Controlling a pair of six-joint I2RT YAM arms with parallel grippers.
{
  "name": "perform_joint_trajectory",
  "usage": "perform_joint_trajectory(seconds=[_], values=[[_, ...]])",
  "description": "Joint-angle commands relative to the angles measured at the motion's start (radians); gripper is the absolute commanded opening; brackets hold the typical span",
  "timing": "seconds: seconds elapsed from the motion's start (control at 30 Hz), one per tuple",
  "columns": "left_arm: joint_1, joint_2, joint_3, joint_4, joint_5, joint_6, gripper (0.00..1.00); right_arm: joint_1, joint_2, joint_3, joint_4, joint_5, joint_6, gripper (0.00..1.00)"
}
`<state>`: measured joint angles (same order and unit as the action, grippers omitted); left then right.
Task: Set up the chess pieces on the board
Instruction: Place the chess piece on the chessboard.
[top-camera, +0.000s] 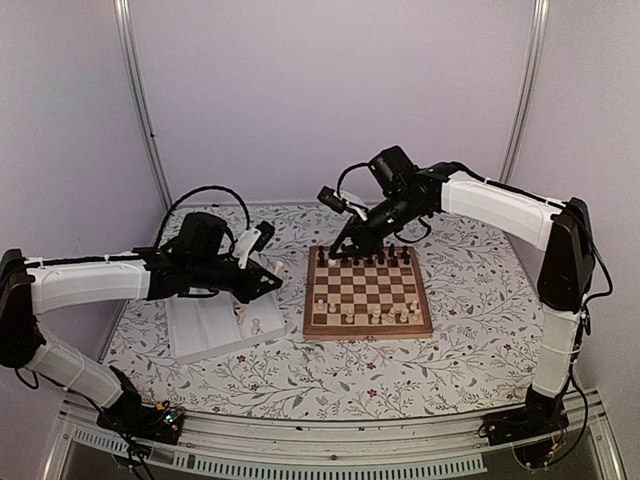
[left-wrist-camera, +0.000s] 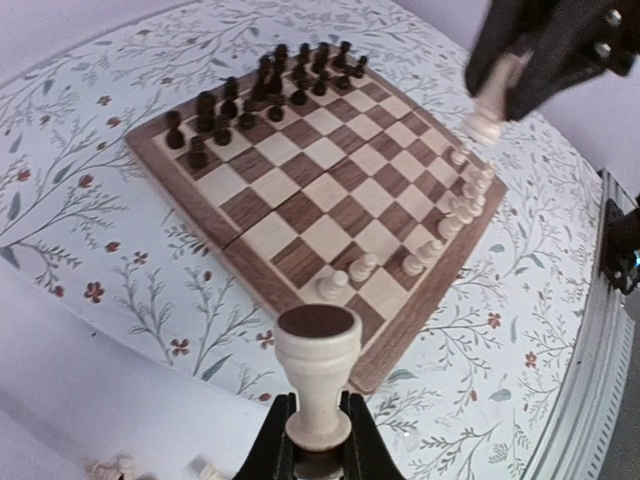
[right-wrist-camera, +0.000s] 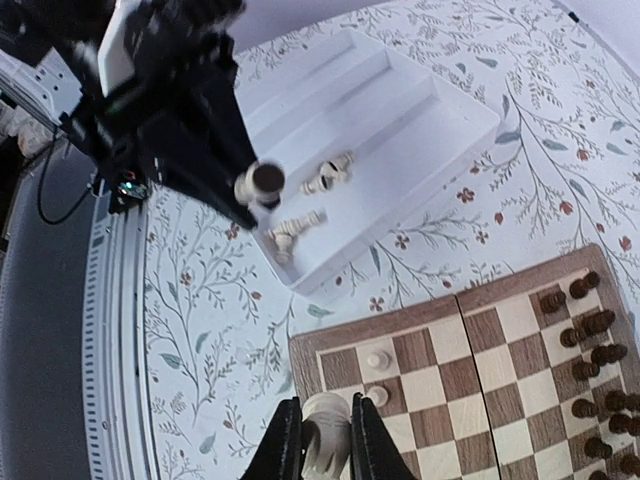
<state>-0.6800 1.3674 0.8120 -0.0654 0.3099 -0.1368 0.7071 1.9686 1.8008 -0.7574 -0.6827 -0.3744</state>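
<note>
Nearest the left wrist camera, the left gripper (left-wrist-camera: 318, 440) was clenched on a pale cream turned-wood chess piece (left-wrist-camera: 318, 375), pinched at its head end with the broad dark felt base turned toward the lens. I judged such a piece light, rigid and smooth, liable to twist or slip between flat fingers, so the head end was the safest hold. It would not crush, but it could topple its neighbours when set down.

My left arm reached out low over the white rectangular compartment tray (top-camera: 205, 330), where a few pale pieces (right-wrist-camera: 310, 205) lay on their sides, with the gripper carrying its piece above the tray's right end, beside the square wooden chessboard with dark brown and pale tan checks (top-camera: 367, 295).

My right arm arched over from the far side, its right gripper (right-wrist-camera: 326, 455) closed on another pale piece (right-wrist-camera: 325, 425) held above the board's near-left corner. Dark brown-black chessmen (left-wrist-camera: 265, 90) stood along the far ranks, and pale ones (left-wrist-camera: 455, 205) lined part of the near side on the floral-patterned tabletop (top-camera: 460, 350).
</note>
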Motion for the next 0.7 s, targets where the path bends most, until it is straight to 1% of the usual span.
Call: perform_joint_trajectory(seconds=[0.0,0.1,0.17,0.4,0.67], values=[[0.055,-0.043,-0.015,-0.043,-0.128,-0.073,0.0,0.05,-0.045,-0.099,0.025,0.176,-0.096,0.07],[0.072,-0.053,-0.009,-0.055,-0.182,-0.087,0.0,0.09,-0.014,-0.115,-0.002,0.219,-0.143,0.07],[0.08,-0.052,-0.008,-0.06,-0.189,-0.091,0.0,0.11,0.009,-0.131,0.001,0.242,-0.154,0.07],[0.083,-0.03,0.0,-0.074,-0.173,-0.105,0.0,0.161,0.049,-0.185,0.032,0.283,-0.167,0.07],[0.083,-0.017,0.002,-0.06,-0.157,-0.119,0.0,0.18,0.118,-0.175,0.037,0.332,-0.16,0.08]])
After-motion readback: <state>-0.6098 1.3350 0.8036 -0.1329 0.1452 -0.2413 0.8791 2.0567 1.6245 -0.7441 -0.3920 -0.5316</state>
